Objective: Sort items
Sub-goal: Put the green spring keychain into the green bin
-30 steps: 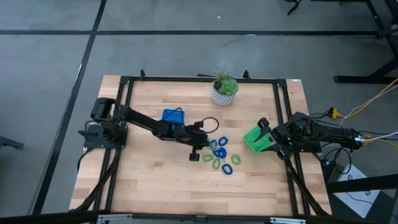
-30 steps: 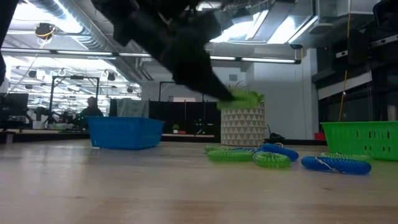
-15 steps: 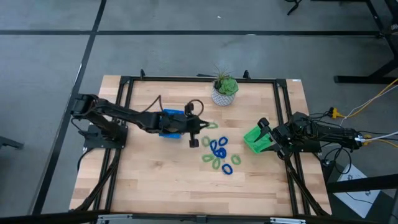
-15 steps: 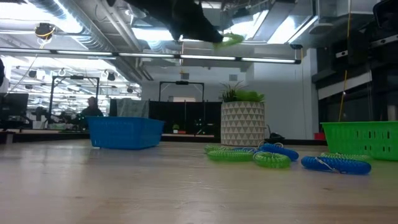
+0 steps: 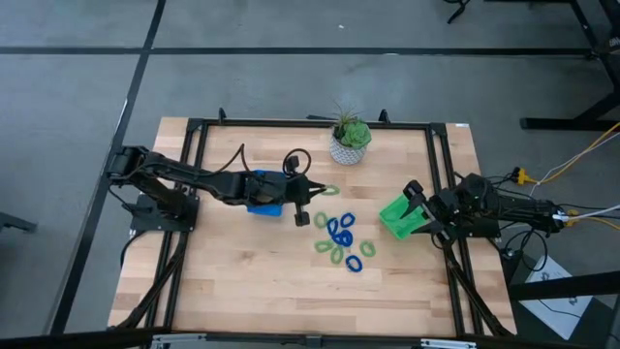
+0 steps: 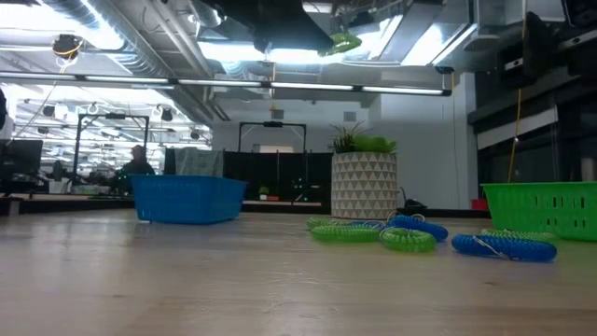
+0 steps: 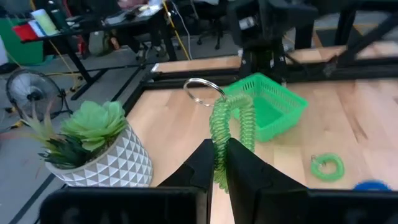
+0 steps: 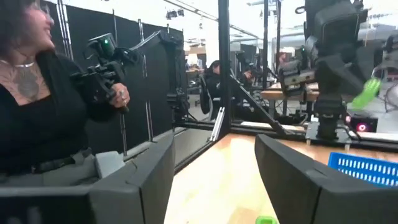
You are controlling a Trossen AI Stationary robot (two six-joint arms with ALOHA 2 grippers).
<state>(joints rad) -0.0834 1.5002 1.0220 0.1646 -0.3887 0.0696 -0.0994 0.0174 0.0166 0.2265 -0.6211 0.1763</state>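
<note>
My left gripper (image 5: 318, 192) hangs high over the table between the blue tray (image 5: 266, 194) and the rings, shut on one light green coiled ring (image 7: 231, 121) that carries a metal key loop (image 7: 200, 91). The low view shows that ring (image 6: 343, 42) well above the table. The other blue and green rings (image 5: 339, 237) lie flat in a loose cluster on the wood. My right gripper (image 8: 214, 186) is open and waits beside the green tray (image 5: 399, 215) at the table's right side. My left gripper pinches the green ring's coil at one end (image 7: 217, 163) between its two fingers (image 7: 202, 165). The fingers reach out roughly level, toward the table's right side. The ring is lifted clear and juts out beyond the fingertips, its metal loop at the free end.
A potted plant in a white patterned pot (image 5: 349, 143) stands near the far edge. A black frame rail (image 5: 310, 124) borders the table. A person holding a device (image 8: 37, 93) stands at the table's near side. Bare wood (image 5: 252, 281) lies along the near side.
My left gripper has risen from the cluster of rings, carrying the green ring high above the table, and has drawn back a little toward the far edge and the blue tray. The other rings have stayed where they were.
</note>
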